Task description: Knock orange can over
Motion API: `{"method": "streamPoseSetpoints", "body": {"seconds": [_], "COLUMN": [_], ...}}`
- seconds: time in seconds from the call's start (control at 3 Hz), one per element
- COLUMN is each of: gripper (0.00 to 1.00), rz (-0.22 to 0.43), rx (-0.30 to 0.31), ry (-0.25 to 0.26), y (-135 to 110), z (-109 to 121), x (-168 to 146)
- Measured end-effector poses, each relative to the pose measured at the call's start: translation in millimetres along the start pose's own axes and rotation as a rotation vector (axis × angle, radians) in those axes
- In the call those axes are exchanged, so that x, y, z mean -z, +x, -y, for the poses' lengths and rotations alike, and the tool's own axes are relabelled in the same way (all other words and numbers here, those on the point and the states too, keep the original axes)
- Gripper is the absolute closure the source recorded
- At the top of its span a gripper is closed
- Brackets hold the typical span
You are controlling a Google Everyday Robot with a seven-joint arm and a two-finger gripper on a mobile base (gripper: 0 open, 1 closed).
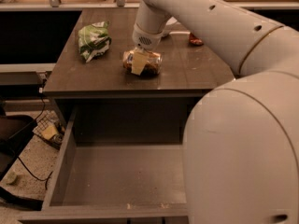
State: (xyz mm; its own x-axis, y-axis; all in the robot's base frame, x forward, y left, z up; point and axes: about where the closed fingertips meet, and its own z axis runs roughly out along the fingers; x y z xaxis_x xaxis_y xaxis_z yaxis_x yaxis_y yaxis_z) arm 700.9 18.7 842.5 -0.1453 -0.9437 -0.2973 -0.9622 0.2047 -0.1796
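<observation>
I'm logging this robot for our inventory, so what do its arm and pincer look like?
The arm is glossy white, in fat rounded shells with small dark holes and a thin tan seam. A grey perforated cuff leads to the pale yellowish pincer, over the orange can.

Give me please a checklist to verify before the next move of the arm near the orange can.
1. Gripper at the orange can: ok, it is right at the can, on its near side.
2. Orange can knocked over: ok, it seems to lie on its side on the table.
3. Green bag apart from the gripper: ok, it lies to the left.
4. Red can upright: cannot tell, the arm hides most of it.
5. Orange can back from the table edge above the open drawer: ok.
</observation>
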Motion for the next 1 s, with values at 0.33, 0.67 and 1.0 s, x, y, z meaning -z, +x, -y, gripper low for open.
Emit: {"method": "streamPoseSetpoints", "body": {"seconds": [0.33, 0.67, 1.0], "gripper": [0.61, 0.39, 0.15], "rz": [-0.002, -0.003, -0.003], "rx": [0.001, 0.001, 0.001], "ry": [-0.004, -0.006, -0.006], "y": [-0.1, -0.3, -0.3], "z": [-0.7, -1.0, -1.0], "x": [-2.6, -3.5, -3.4]}}
